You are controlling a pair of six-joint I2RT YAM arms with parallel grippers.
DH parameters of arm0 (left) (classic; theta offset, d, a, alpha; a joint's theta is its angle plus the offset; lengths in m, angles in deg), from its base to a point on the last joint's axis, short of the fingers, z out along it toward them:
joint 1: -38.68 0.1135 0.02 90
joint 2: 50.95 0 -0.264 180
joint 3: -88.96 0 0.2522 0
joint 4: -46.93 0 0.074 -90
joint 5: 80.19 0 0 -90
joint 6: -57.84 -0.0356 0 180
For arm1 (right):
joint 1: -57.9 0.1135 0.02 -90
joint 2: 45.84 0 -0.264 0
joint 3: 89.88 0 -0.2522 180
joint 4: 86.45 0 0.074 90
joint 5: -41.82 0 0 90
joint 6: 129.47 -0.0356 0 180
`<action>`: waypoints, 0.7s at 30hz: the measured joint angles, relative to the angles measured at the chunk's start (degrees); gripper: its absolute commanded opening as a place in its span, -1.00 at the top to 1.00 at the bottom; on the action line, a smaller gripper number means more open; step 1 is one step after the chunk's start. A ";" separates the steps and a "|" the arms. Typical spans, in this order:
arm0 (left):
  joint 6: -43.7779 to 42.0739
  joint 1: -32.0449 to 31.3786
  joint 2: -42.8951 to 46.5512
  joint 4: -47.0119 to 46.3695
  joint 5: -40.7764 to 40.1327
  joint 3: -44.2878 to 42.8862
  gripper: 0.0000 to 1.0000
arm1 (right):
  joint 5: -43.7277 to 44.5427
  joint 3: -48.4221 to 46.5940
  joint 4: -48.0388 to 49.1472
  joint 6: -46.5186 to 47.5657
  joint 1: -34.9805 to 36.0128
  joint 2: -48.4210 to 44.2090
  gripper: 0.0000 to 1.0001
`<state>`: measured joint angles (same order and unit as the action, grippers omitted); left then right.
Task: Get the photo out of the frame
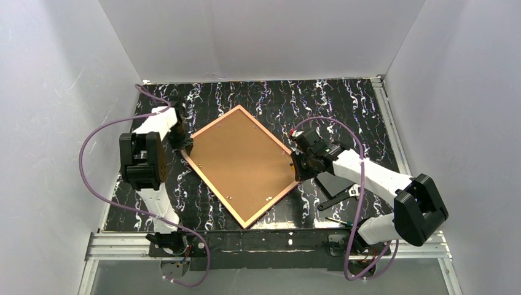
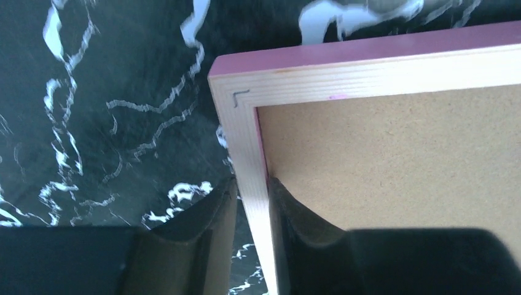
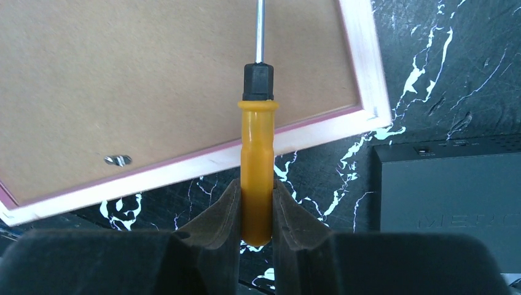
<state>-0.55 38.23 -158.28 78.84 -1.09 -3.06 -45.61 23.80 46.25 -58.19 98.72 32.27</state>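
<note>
Overhead, the frame [image 1: 239, 163] lies back-up at the counter's [image 1: 258, 98] centre, with the left gripper [image 1: 183, 145] at its nine o'clock corner and the right gripper [image 1: 297, 161] at three o'clock.

Left wrist: the fingers [image 2: 289, 221] are narrowly parted, seemingly pinching the frame's rail.

Right wrist: the fingers [image 3: 215, 227] clamp the screwdriver [image 3: 257, 172] handle.

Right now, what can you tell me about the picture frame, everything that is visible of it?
The frame lies face down on the black marbled table, turned like a diamond. Its rails are thin, pink outside, pale wood behind. A brown fibreboard backing fills it, with small metal tabs along its edge. The left claw pinches one rail near a corner; an orange screwdriver in the right claw reaches over the backing. Its front is hidden.
</note>
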 measured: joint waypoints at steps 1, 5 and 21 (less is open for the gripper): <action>-0.50 0.74 -1.40 0.70 0.48 -1.73 -0.24 | 0.00 -0.20 -0.20 0.11 -0.02 0.37 0.97; -2.10 5.35 -4.28 3.43 4.55 -7.43 -0.79 | 0.00 -0.59 -0.90 0.57 -0.31 1.38 0.97; 15.52 -3.72 38.69 -3.37 29.44 36.87 -0.69 | -0.55 -0.96 -0.68 2.21 -0.48 5.35 0.97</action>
<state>14.97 34.52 -119.59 75.47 28.36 33.82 -46.16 22.84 45.57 -55.98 98.23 37.62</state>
